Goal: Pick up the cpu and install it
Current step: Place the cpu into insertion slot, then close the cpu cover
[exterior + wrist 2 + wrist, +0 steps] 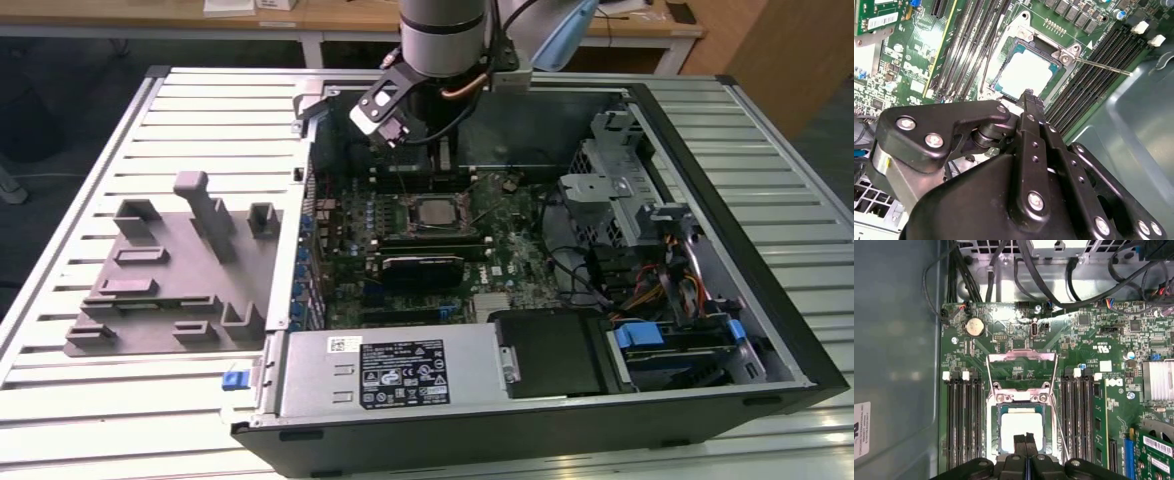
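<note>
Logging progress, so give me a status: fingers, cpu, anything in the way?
Fingers shut, empty, over cpu. Cpu lying in socket, retention frame open. Nothing blocking.

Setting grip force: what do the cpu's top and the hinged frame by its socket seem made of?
The cpu top looks like matte silver-grey metal, glaring pale under the light. The hinged frame seems thin bare steel, shiny with bright edge glints; the alloy can't be told.
</note>
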You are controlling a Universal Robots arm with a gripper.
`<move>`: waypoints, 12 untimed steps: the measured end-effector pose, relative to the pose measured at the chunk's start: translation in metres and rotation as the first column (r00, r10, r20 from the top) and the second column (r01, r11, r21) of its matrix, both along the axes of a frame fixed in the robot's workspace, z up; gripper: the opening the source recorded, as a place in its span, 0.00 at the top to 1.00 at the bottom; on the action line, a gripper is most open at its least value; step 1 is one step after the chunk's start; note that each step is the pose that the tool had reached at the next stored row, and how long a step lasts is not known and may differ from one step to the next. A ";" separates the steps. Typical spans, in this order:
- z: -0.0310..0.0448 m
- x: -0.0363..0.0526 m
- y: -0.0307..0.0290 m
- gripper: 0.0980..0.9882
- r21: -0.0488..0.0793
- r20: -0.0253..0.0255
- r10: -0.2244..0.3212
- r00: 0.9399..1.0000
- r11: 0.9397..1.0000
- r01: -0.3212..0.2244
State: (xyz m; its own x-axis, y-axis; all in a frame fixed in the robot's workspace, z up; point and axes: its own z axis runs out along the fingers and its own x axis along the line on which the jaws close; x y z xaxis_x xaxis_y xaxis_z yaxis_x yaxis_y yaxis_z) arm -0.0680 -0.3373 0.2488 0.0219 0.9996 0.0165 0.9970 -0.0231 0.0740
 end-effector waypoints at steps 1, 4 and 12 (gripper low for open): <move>0.0000 0.0000 0.0000 0.99 0.000 0.000 0.000 1.000 1.000 0.000; 0.0011 0.0000 0.0000 0.99 0.000 0.000 0.000 1.000 1.000 0.000; 0.0015 0.0000 0.0000 0.99 0.000 0.000 0.000 1.000 1.000 0.000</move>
State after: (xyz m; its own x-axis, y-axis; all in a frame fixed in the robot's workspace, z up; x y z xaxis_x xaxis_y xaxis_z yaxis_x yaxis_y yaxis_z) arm -0.0681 -0.3373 0.2503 0.0219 0.9996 0.0163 0.9970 -0.0231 0.0739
